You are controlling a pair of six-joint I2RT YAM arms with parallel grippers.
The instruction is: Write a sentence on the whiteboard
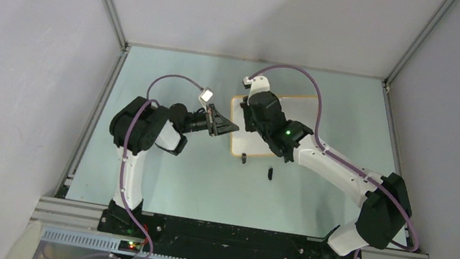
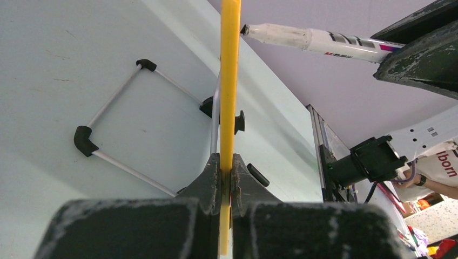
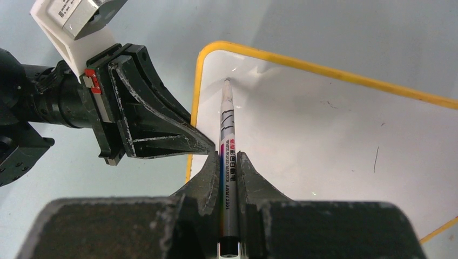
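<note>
left gripper [image 2: 227, 168]: fingers shut tight on the whiteboard's yellow-orange frame. The left wrist view shows the frame edge-on, running straight up out of the pinch.
grip spot: left edge of the whiteboard [image 3: 324, 140], on its near half.
right gripper [image 3: 228, 157]: fingers closed on the barrel of a marker [image 3: 227, 127], holding it a little below mid-length with the tip end sticking out ahead.
marker: white barrel with printed label, uncapped, pointing at the board's far-left corner. The tip is at or just over the white surface, and I can't tell whether it touches.
whiteboard location: face up on the table [image 1: 158, 174], around mid-depth and a bit right of centre, with both grippers at its left side. The top view doesn't show whether it's flat on the table or tipped up.
board cover: the right arm's wrist and forearm lie over most of it in the top view. Only the far-right part and the near-left strip are visible.
board surface: a few faint thin marks [image 3: 376, 159] on the right part, not readable as letters.
black clip feet [image 1: 243, 159]: at the board's near edge, with the second one a little further right and nearer.
arms: the left arm reaches in from the left and the right arm comes from the near right, with their grippers close together at the board's left side.
</note>
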